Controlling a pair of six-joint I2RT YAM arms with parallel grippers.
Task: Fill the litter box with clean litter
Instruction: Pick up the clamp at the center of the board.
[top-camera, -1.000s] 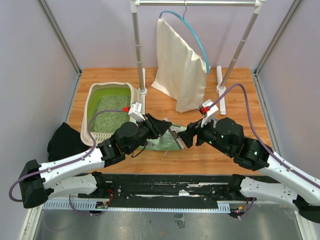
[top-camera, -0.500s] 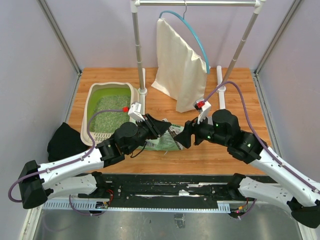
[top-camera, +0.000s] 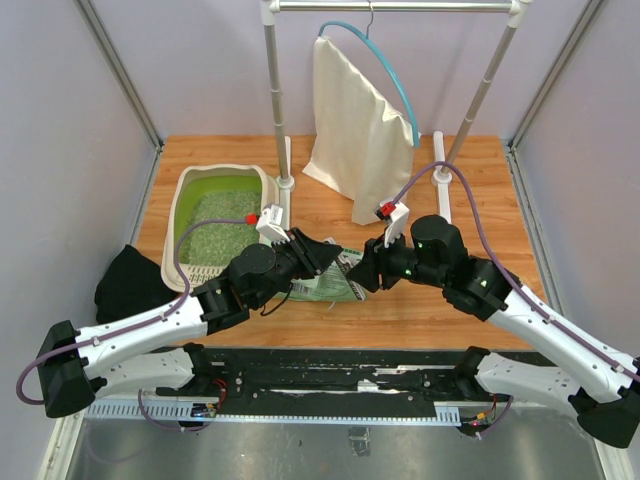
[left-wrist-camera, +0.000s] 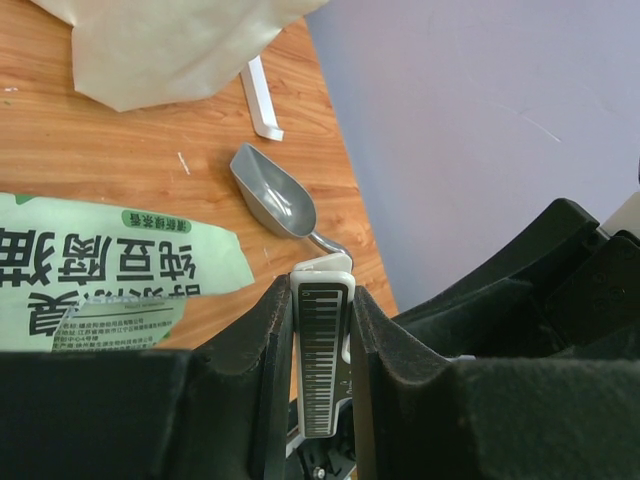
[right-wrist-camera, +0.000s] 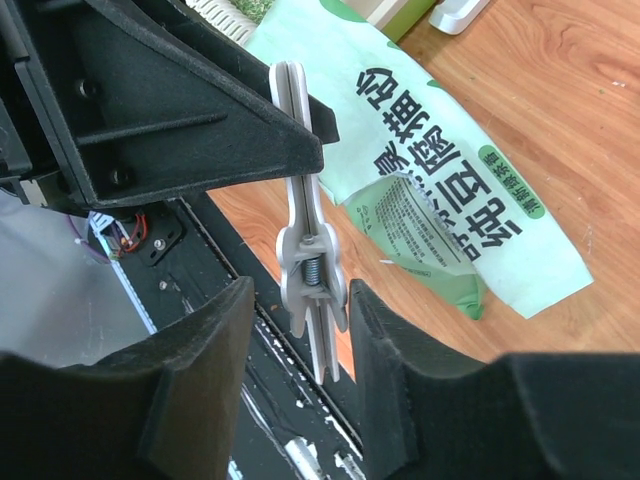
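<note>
The beige litter box sits at the table's back left, with pale green-grey clean litter spread in its lime-green interior. My left gripper is shut on a white clip printed with piano keys and holds it above the flat green bag. My right gripper faces the left one. Its fingers stand on either side of the clip's spring end, with a clear gap on the left side. In the top view the two grippers meet over the bag's right end.
A grey metal scoop lies on the wood right of the bag. A cream cloth bag hangs from the rack at the back. A black cloth lies off the table's left edge.
My right arm has swung left toward the left gripper, and its jaws have narrowed around the clip's free end. The left arm and its grip are unchanged.
</note>
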